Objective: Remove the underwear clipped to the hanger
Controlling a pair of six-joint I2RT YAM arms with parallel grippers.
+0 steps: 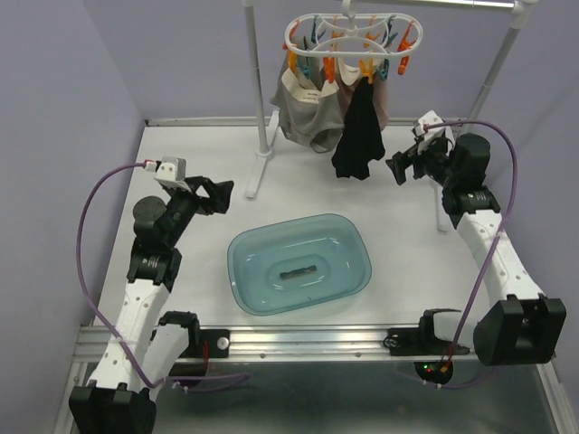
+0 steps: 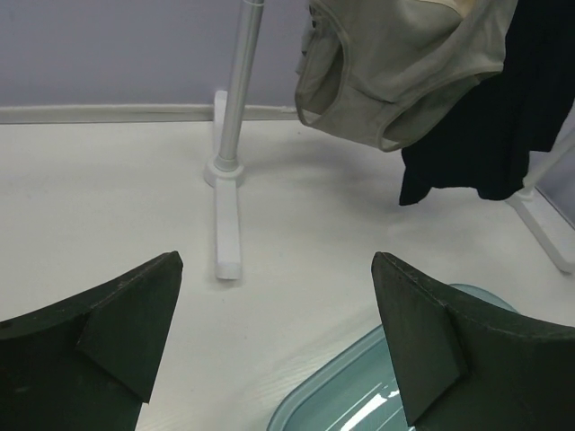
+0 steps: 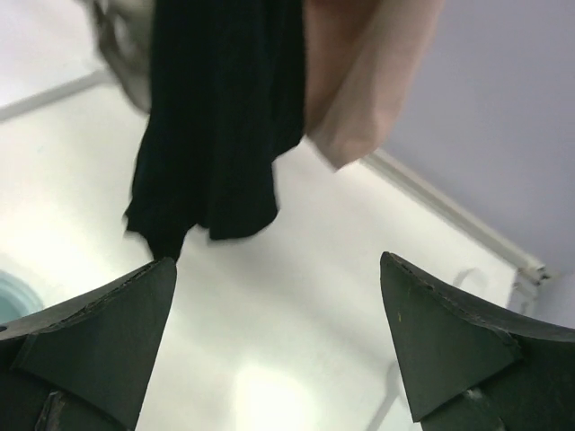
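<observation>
The white oval hanger [image 1: 351, 36] with orange and teal pins hangs from the rack at the back. Clipped to it are a grey-beige garment [image 1: 303, 113], a black garment [image 1: 359, 136] and a pale pink one [image 1: 378, 101] behind. My left gripper [image 1: 222, 194] is open and empty, left of the basin, well short of the clothes. My right gripper [image 1: 398, 167] is open and empty, just right of the black garment. The left wrist view shows the grey-beige garment [image 2: 404, 72] and the black one [image 2: 503, 117]. The right wrist view shows the black [image 3: 216, 117] and pink [image 3: 364, 72] garments ahead.
A translucent teal basin [image 1: 244, 271] sits mid-table, its rim in the left wrist view [image 2: 359, 377]. The rack's left white pole [image 1: 261, 81] and foot [image 2: 226, 233] stand at the back left; its right pole [image 1: 493, 77] rises behind my right arm.
</observation>
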